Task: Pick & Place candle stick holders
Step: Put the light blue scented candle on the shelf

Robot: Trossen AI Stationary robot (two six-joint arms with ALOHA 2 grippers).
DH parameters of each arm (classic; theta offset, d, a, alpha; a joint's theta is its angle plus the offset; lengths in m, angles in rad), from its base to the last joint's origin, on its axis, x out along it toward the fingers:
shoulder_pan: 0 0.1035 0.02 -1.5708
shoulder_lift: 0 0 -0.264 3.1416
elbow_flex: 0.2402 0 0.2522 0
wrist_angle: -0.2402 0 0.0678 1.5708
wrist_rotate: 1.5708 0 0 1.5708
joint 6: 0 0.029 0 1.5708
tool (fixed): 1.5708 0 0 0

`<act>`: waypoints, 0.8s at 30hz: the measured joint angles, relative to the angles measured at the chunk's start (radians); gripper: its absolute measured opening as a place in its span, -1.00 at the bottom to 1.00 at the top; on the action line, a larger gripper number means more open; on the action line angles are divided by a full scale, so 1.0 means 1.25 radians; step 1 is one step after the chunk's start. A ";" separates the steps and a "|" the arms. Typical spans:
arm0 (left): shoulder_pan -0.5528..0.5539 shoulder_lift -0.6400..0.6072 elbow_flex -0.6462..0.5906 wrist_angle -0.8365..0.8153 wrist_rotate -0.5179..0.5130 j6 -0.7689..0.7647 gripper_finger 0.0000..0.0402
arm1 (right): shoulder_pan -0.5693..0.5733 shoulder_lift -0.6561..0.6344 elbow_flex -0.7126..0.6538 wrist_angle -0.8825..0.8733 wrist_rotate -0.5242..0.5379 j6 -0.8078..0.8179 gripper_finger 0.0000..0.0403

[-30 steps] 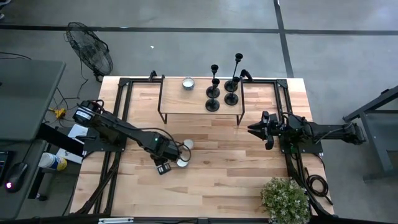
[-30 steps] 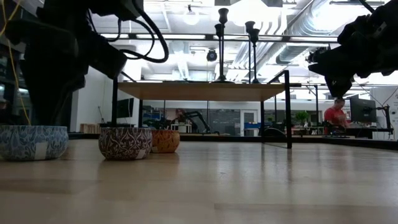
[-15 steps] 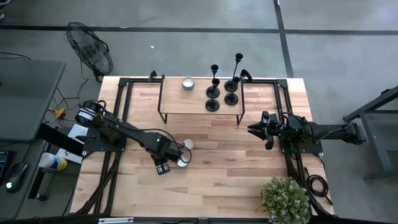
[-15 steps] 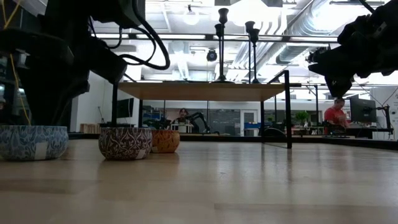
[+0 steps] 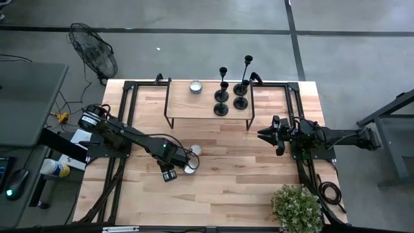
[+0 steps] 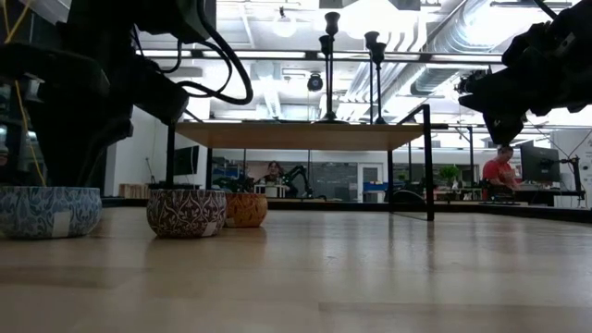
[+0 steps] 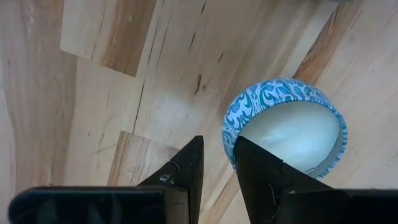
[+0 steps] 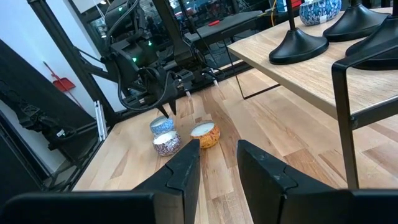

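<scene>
— Why is the left gripper (image 7: 214, 163) so low?
— One finger is inside the blue candle's (image 7: 283, 130) rim, jaws narrow.
— The holders (image 5: 231, 94)?
— Well beyond, on the shelf (image 5: 187, 109). The right gripper (image 5: 264, 134) waits, slightly parted, empty.

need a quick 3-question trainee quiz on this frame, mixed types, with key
1. How many candle stick holders stand on the raised shelf?
2. True or false: the right gripper holds a holder.
3. The left gripper is at: A) the blue patterned bowl; B) the plant; C) the fan.
Key: 1. four; 2. false; 3. A.
</scene>
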 joint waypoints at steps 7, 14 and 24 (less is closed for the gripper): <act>0.000 0.000 0.000 0.002 0.016 0.000 -0.80 | 0.000 0.000 0.000 0.000 0.000 0.000 -0.51; 0.000 0.000 0.000 0.003 0.022 -0.006 -0.97 | 0.000 0.000 0.000 0.000 0.000 0.000 -0.51; 0.000 0.000 0.000 0.003 0.019 -0.028 -0.99 | 0.000 0.000 0.000 0.000 0.000 0.000 -0.51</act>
